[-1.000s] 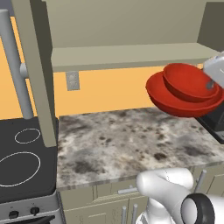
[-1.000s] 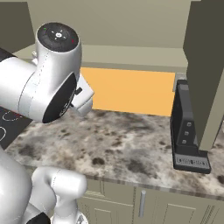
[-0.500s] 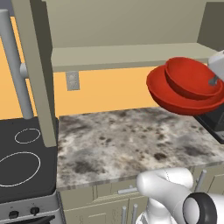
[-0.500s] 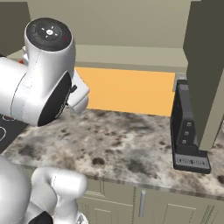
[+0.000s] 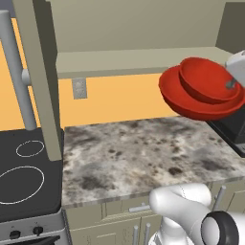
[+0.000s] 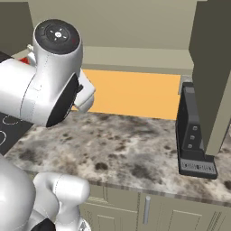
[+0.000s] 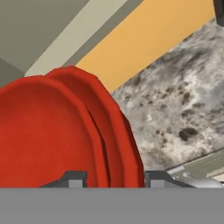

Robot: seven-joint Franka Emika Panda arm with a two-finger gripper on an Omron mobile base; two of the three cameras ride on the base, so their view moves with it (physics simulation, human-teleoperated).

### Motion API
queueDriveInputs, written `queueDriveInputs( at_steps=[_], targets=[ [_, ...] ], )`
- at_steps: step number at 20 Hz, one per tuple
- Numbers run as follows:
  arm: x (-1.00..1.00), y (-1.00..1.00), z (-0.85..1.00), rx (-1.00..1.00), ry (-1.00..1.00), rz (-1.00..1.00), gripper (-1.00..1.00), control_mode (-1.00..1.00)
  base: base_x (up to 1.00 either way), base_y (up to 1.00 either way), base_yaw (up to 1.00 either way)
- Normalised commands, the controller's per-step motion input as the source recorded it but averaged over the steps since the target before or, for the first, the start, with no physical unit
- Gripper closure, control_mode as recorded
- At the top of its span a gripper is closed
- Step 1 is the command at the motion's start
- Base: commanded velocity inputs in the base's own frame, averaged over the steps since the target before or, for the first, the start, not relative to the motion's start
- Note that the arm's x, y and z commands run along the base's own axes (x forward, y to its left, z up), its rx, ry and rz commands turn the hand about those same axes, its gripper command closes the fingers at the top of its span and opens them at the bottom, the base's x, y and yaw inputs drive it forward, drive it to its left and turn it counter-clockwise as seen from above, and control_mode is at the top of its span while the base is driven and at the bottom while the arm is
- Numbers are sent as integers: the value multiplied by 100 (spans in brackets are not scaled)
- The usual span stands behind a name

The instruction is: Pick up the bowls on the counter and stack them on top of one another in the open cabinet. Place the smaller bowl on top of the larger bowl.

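An orange wall (image 5: 119, 103) carries a grey outlet (image 5: 79, 88) left of the gripper; farther left sits a black stovetop (image 5: 24, 179), while a dark appliance (image 6: 191, 135) stands below it, right.

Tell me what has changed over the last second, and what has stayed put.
The nested pair, the smaller bowl inside the larger bowl, has been carried upward, off the counter, toward the open cabinet's shelf. The gripper keeps the same hold, fingers astride the bowls' rims, nothing let go. The bowls stay nested; the base has not driven.
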Motion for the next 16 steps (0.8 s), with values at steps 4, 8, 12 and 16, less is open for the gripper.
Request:
queueDriveInputs(
  at_steps=[4,8,12,16],
  targets=[
    [0,-1,2,7,-12,0,100,-100,0,0,0],
    [0,0,0,4,-17,0,100,-100,0,0,0],
    [6,0,8,3,-16,-3,100,-100,0,0,0],
    [35,1,5,1,-7,-4,100,-100,0,0,0]
  ],
)
